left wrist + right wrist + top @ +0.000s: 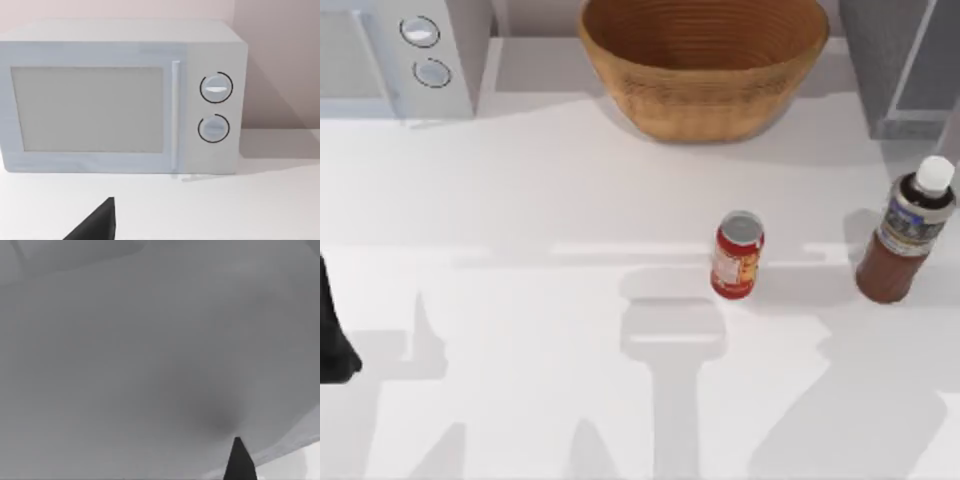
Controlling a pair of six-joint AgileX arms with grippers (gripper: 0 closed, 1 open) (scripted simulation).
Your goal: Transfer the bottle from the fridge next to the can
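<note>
Glossy reddish-brown bottle (905, 235) (white-capped) stands near the cylindrical can (737, 254); tool states unreadable.

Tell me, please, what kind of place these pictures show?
Probably a kitchen counter, rendered in simulation: a white microwave with two knobs, a woven basket, and a fridge stand along the back of the white table.

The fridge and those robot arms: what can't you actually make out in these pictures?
- Fridge: cut off by the top view's upper right corner, so its inside is hidden.
- Left pincer: a dark tip at the left wrist view's lower edge; open or shut can't be told.
- Right pincer: a dark tip against a plain grey surface in the right wrist view.
- Bottle label: too small to read.
</note>
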